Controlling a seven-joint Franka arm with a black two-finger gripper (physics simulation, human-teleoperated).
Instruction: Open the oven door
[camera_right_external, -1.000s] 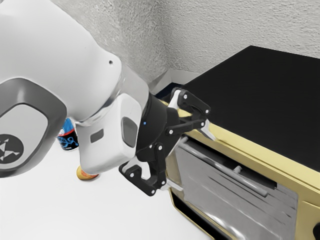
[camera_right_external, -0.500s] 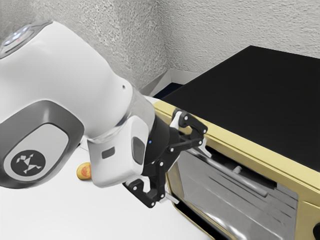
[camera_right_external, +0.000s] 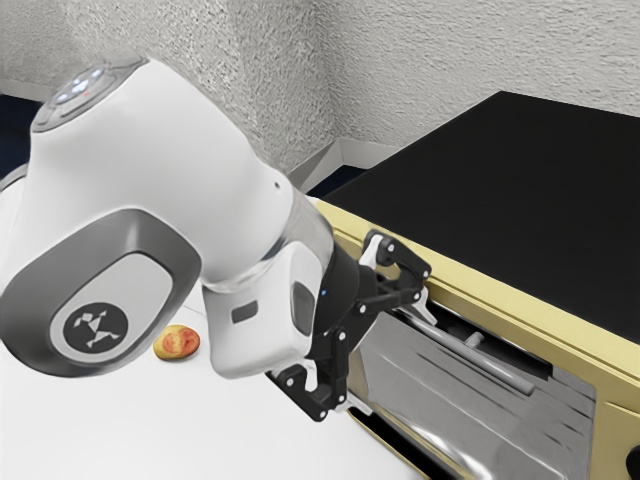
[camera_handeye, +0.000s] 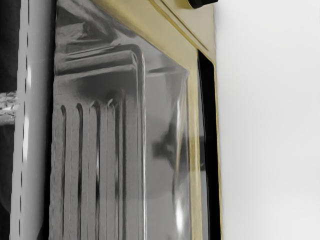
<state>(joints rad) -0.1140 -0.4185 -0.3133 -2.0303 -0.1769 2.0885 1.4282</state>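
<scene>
Beside the front of the oven, toward the upper end of its door nearest the arm, the gripper hung open and empty, its two fingers spread well apart, one above the other. The white arm reached from the exterior view's left, bent at a bulky joint, with the hand tilted slightly downward and aimed toward the exterior view's right. The upper finger sat right by the near end of the handle; whether it touched the bar could not be made out. The lower finger's tip lay close to the door's near side. The door stood upright or nearly so, and a dark recess showed behind the handle, but whether the door was slightly ajar was hard to tell. The exterior view's left edge cut off part of the arm, and its lower edge cropped the door. Only part of a black knob was visible. In the wrist view, both ends of the handle were cut off, and a dark, blurred shape on the glass was unclear
</scene>
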